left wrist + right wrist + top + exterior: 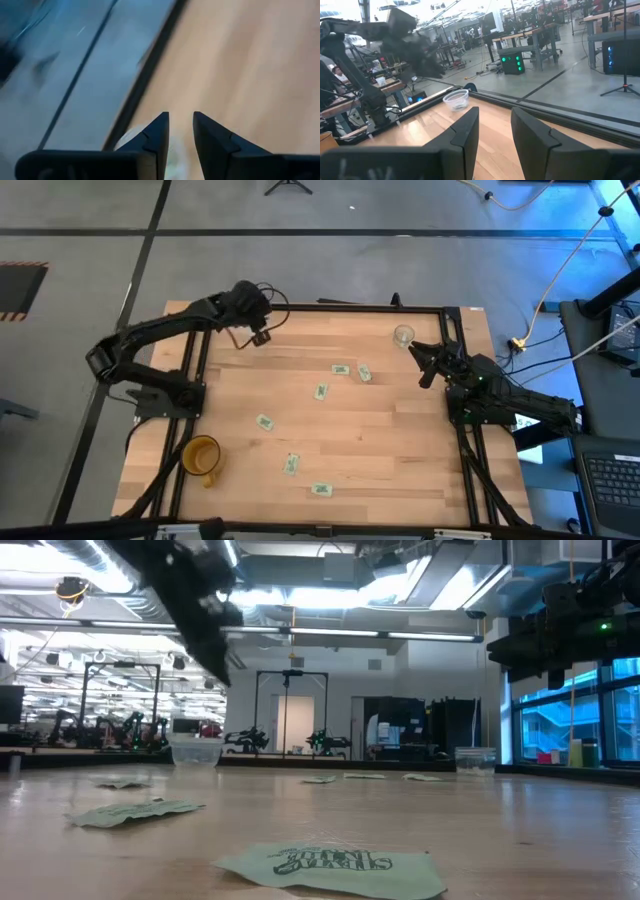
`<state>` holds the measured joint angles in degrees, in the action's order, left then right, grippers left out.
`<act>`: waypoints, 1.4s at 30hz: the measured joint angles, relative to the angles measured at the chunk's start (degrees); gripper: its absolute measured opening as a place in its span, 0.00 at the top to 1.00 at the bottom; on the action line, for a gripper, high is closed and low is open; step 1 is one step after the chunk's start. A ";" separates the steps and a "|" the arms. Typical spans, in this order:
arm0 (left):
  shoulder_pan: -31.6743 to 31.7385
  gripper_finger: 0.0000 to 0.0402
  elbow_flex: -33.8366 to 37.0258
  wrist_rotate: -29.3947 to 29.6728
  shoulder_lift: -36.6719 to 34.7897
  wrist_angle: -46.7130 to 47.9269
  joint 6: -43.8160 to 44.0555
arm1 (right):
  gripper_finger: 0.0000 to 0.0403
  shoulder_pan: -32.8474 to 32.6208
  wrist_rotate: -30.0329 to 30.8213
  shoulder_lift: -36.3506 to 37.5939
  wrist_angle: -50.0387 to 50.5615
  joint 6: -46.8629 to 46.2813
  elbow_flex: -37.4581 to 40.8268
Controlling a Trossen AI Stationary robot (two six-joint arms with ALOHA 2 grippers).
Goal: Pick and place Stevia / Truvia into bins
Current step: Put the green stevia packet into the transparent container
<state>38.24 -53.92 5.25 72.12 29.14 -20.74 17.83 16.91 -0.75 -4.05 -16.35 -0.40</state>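
the left end effector (pixel 258 337) is hanging released over the cloudy bin (pixel 131 141) for dropping, while the right end effector (pixel 425 363) is idling parted near the clear bin (pixel 403 336).

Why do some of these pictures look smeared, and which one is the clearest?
The left wrist view is streaked throughout, only the left tool crisp. In the right wrist view the far arm is smeared. The low view has a sharp near sachet and bright ceiling glare. The high view is clearest, evenly lit across the table.
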 joint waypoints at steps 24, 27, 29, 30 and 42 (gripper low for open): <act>-35.03 0.85 7.19 -12.42 -2.45 15.12 -1.61 | 0.71 0.02 0.18 0.01 0.01 3.63 0.00; -39.54 0.85 8.69 -10.13 0.16 14.03 -0.89 | 0.71 0.02 0.59 0.00 -0.01 4.89 0.00; -41.70 0.85 9.50 -9.86 2.11 12.39 0.42 | 0.71 0.02 0.66 0.01 -0.03 4.88 0.00; -42.49 0.86 9.80 -9.91 3.07 11.09 1.40 | 0.71 0.02 0.66 0.02 -0.06 4.72 0.00; -45.85 0.91 10.47 -9.89 13.94 6.63 5.14 | 0.71 0.02 0.59 0.01 -0.05 4.65 0.00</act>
<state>-7.61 -43.44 -4.64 86.07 35.77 -15.60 17.85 17.50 -0.74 -4.10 -11.70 -0.40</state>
